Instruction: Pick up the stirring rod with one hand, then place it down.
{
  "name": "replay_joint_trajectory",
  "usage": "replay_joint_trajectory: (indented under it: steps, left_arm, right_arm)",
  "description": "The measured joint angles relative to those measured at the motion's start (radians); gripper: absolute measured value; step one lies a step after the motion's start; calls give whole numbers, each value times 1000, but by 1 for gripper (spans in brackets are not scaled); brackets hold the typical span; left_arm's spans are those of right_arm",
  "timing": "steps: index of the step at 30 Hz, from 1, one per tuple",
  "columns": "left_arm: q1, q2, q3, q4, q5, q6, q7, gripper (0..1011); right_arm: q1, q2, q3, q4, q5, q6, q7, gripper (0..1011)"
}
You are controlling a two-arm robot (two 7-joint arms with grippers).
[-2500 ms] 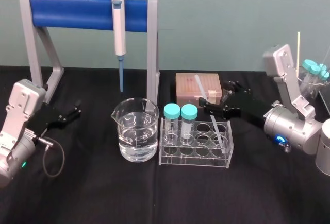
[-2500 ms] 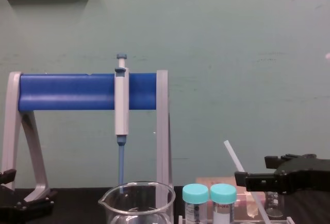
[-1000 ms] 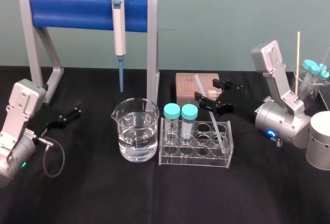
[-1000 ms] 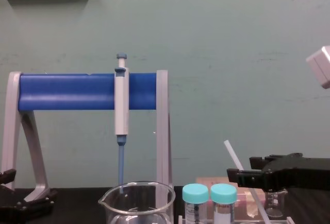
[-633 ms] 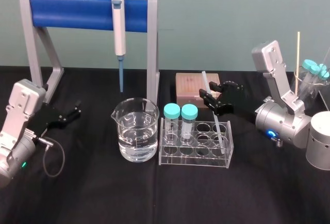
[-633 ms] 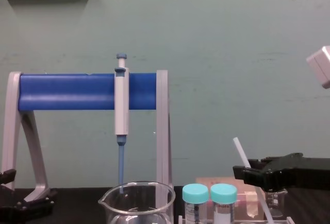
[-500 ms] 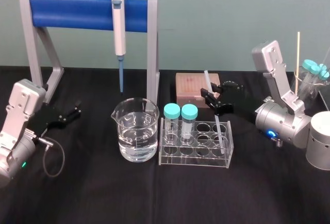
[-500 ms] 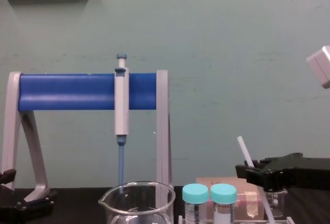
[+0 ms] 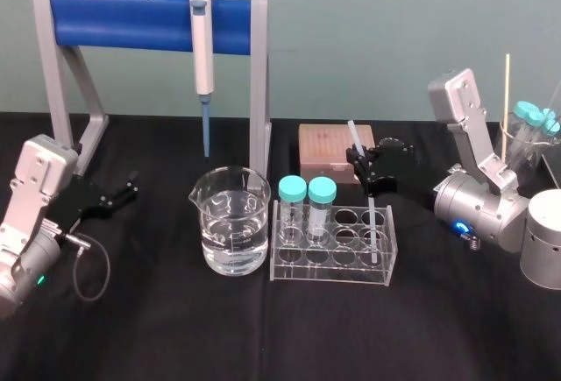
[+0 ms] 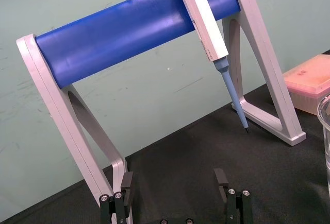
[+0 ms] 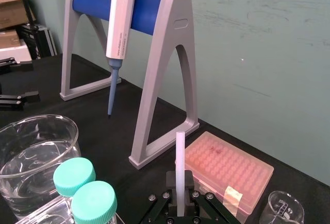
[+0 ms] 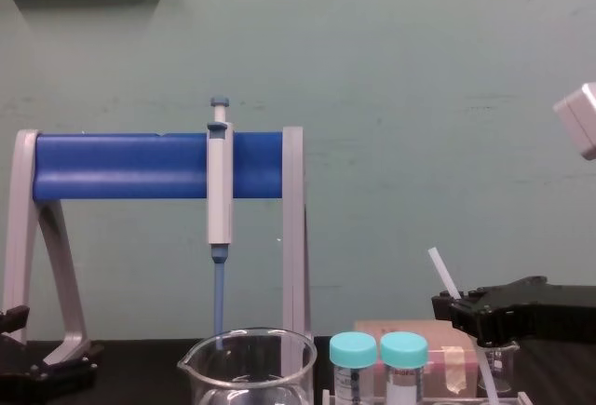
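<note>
Against a green wall, a black table is seen with a clear rack near its middle. The stirring rod is stood almost upright, its lower end in the rack's right end, and is clamped by the right gripper just above the rack. The left gripper is parked at the left, fingers spread apart

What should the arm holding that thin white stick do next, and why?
Probably lift straight up: the right gripper looks shut on the stirring rod, whose lower end stands in the clear rack. The left gripper sits parked, open.
</note>
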Motion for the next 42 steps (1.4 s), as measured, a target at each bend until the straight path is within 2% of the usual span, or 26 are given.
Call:
replay_joint_trajectory:
  steps: [6, 8, 16, 27, 42]
  left_arm:
    - [0, 0, 0, 0, 0, 0, 0, 1000]
    - [0, 0, 0, 0, 0, 0, 0, 1000]
    - [0, 0, 0, 0, 0, 0, 0, 1000]
    - [0, 0, 0, 0, 0, 0, 0, 1000]
    - [0, 0, 0, 0, 0, 0, 0, 1001]
  right_arm:
    - [-11, -5, 14, -3, 9, -16, -2, 75]
    - [-26, -14, 30, -11, 19, -49, -9, 75]
    - [-60, -31, 55, -32, 36, -129, -8, 75]
    - [-90, -33, 76, -67, 55, -175, 4, 75]
    - [-118, -14, 133, -194, 70, -247, -1, 75]
